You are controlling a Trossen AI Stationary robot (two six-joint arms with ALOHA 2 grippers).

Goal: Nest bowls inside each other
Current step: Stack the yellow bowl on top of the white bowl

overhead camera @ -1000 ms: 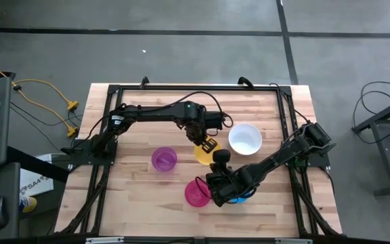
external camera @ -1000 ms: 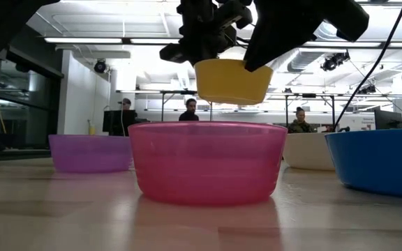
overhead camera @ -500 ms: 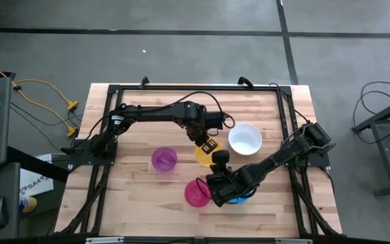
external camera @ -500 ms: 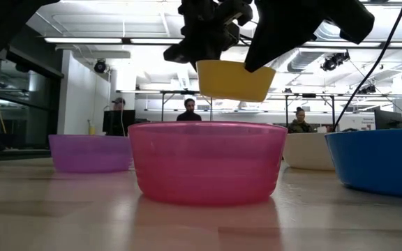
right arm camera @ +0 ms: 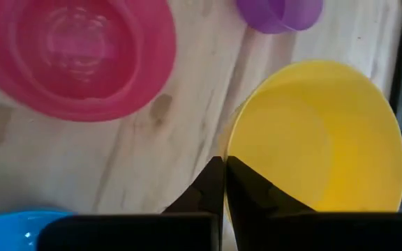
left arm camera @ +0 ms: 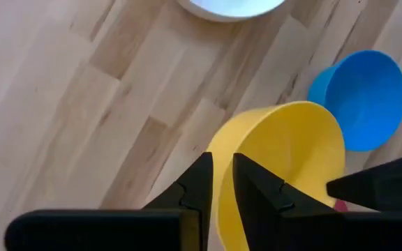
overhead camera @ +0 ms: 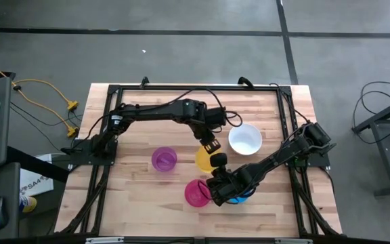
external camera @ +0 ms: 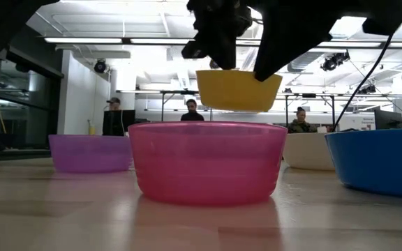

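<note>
The yellow bowl (overhead camera: 204,160) hangs in the air above mid-table, behind the pink-red bowl (external camera: 208,162) in the low view. My right gripper (right arm camera: 225,162) is shut on its near rim. My left gripper (left arm camera: 222,164) is open at the bowl's far rim, one finger on each side of the wall. The purple bowl (overhead camera: 164,158), the white bowl (overhead camera: 245,139) and the blue bowl (left arm camera: 360,97) each rest by their base on the table. My right gripper pinches the yellow bowl's rim (right arm camera: 224,148) on its near side, one finger inside the bowl and one outside. The fingers slant down from the table's near side. The bowl (external camera: 239,89) is lifted clear, mouth up, slightly tilted. My left gripper stands astride the far rim (left arm camera: 220,183); whether it touches, I cannot tell.
The pink-red bowl (overhead camera: 195,193) sits just near of the held bowl, and the blue bowl (overhead camera: 242,198) lies partly under my right arm. A black frame (overhead camera: 181,87) runs round the wooden table. People stand in the room beyond the far edge.
The yellow bowl has sunk a little and come slightly toward the near edge, still clear of the table. My left gripper has rolled about its own axis and risen a little at the bowl's far rim.
</note>
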